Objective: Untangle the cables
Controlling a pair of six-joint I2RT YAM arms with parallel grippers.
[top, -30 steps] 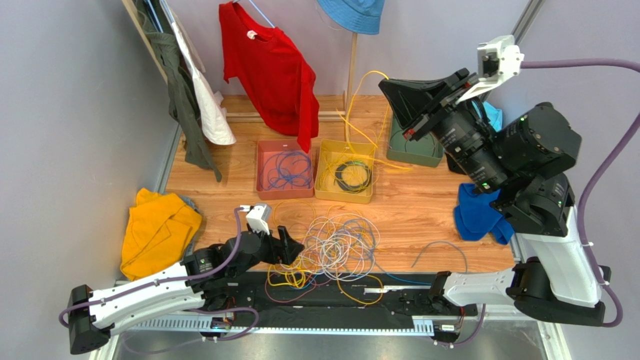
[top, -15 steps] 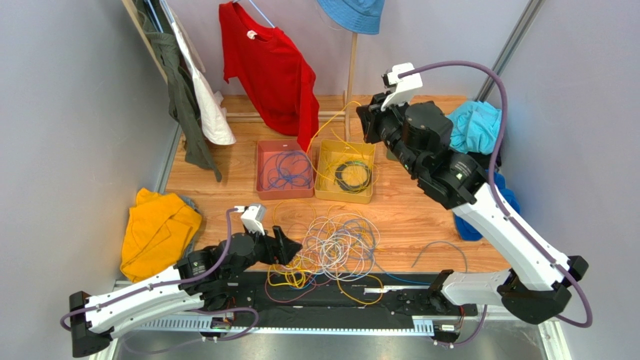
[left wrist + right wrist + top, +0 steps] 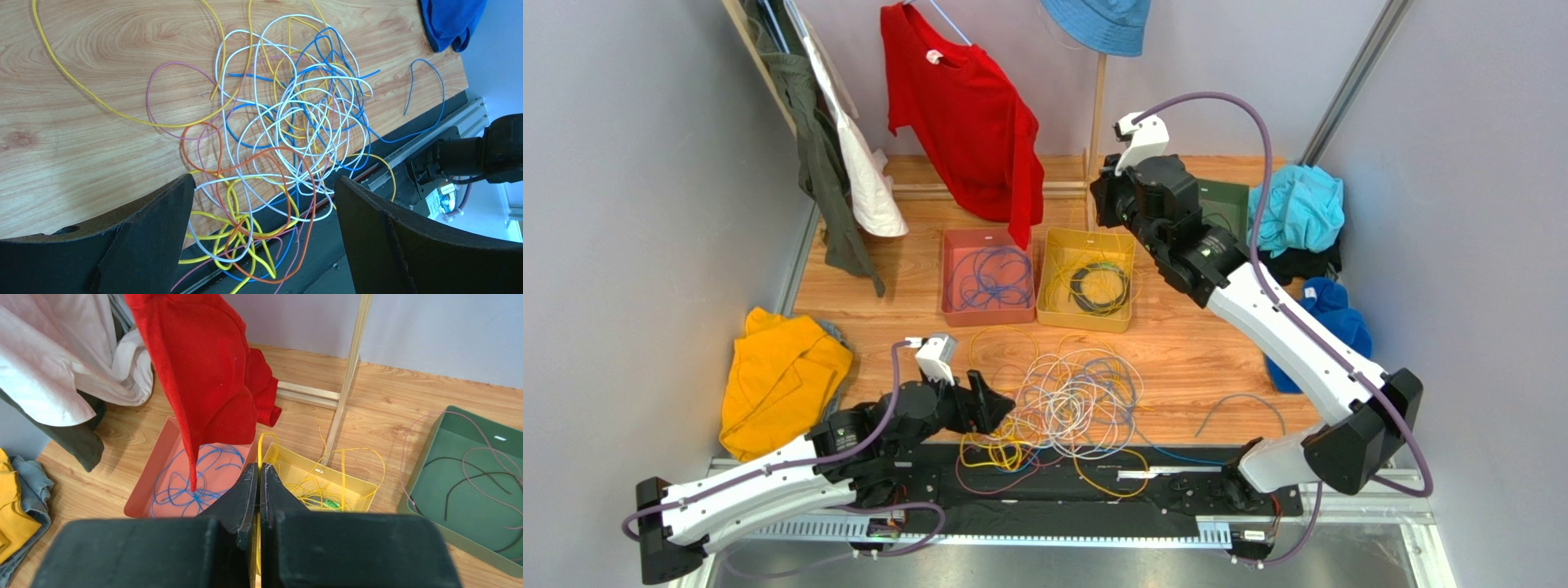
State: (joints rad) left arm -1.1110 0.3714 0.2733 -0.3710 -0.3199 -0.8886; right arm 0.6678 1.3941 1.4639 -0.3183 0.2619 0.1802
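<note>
Many thin cables (image 3: 1078,402) lie in one tangled heap on the wooden surface (image 3: 1192,343), close to its front edge. Single strands are hard to follow inside the knot, and the nearest loops spill onto the dark rail (image 3: 1161,502). At left, the left arm (image 3: 756,478) stretches low along that edge, its jaws spread wide at the heap's left side, holding nothing. Farther back, a hanging red shirt (image 3: 202,367) hides part of the red tray (image 3: 156,478). At right, the right arm (image 3: 1271,319) reaches far back, its jaws pressed shut on a yellow cable (image 3: 261,450) above the yellow tray (image 3: 288,468). That strand is mostly hidden between them.
</note>
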